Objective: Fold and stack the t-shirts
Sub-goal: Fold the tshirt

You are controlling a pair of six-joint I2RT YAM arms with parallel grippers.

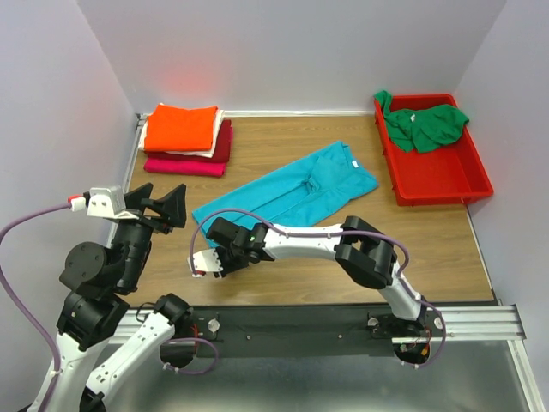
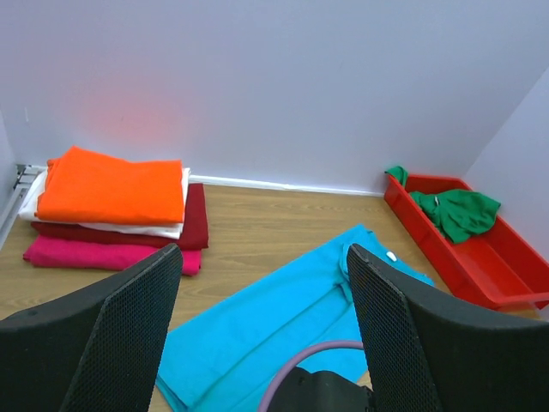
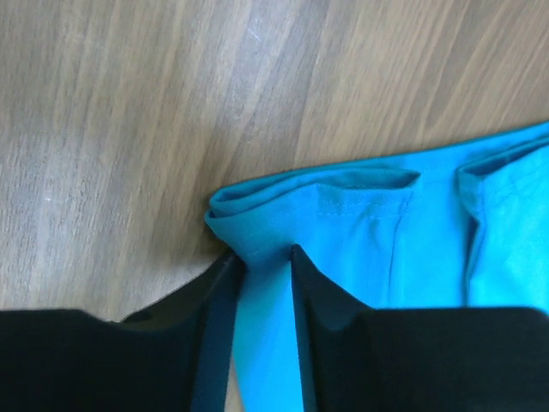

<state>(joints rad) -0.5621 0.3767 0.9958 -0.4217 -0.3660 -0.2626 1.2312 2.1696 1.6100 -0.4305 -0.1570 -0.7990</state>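
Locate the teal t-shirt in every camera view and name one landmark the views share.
Top external: the teal t-shirt lies diagonally at the centre of the table.
Left wrist: the teal t-shirt is at lower centre, slanting up to the right.
Right wrist: the teal t-shirt fills the right and lower part, its corner pinched in the right gripper.
Shared landmark: the wooden table beneath it shows in all three.

The teal tee (image 1: 292,193) is lying diagonally mid-table, folded lengthwise, my right gripper (image 3: 262,257) pinching its corner. The folded stack (image 1: 184,142), orange topmost, is sitting far-left; the green tee (image 1: 426,124) is lying crumpled far-right.
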